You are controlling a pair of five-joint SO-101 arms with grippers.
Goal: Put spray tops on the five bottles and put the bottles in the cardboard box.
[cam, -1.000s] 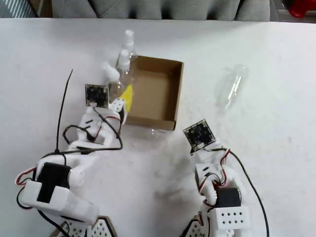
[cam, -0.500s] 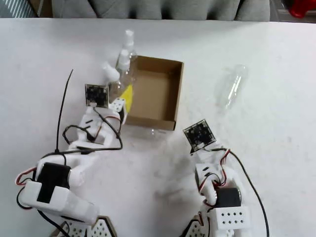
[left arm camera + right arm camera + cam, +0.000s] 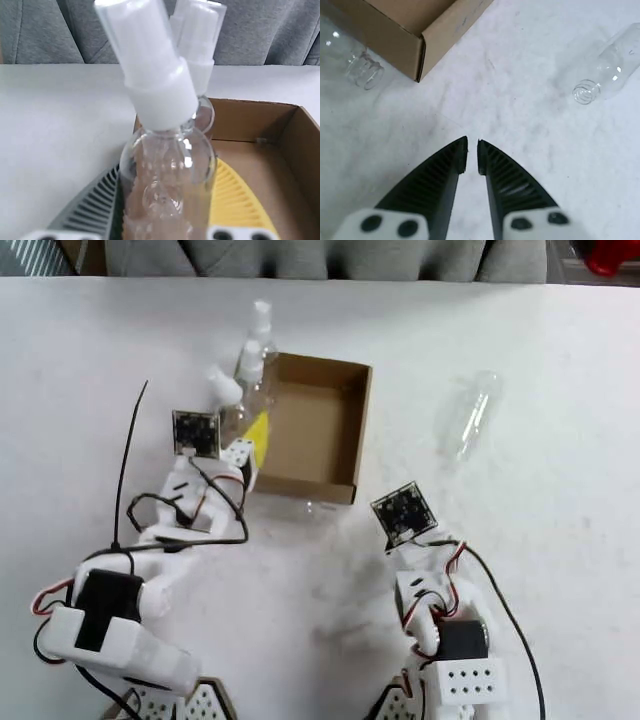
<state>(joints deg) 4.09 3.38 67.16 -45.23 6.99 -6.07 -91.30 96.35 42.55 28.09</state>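
1. The cardboard box (image 3: 318,440) is set open-topped near the middle of the table (image 3: 540,560), and its brown floor is seen uncovered on the right, with bottles along its left side.
2. Both uncapped bottles in view are found outside the box walls.
3. A held bottle (image 3: 165,165) is clamped between the grey and yellow fingers of the left gripper (image 3: 247,436), right at the box's left wall. It is tilted, and a white spray top (image 3: 150,65) is fitted on its neck.
4. The yellow finger (image 3: 235,200) is seen against the box's inside; whether the wall is touched cannot be told.
5. A second capped bottle (image 3: 248,360) is stood just behind the held one, inside the box toward its far left corner, and a third capped bottle (image 3: 262,314) is placed a little farther back.
6. An open-necked bottle (image 3: 362,70) is laid on its side close against the outside of the box's near wall, with no top fitted.
7. Another uncapped bottle (image 3: 468,415) is laid on its side well to the right of the box, apart from everything else.
8. The right gripper (image 3: 472,150) is held low over bare table near the box's near right corner. Its black fingers are drawn almost together, only a thin slit is left between the tips, and nothing is gripped.
9. Open tabletop is offered between the box and the right-hand bottle, and more along the far edge, where grey upholstery (image 3: 330,258) is seen.
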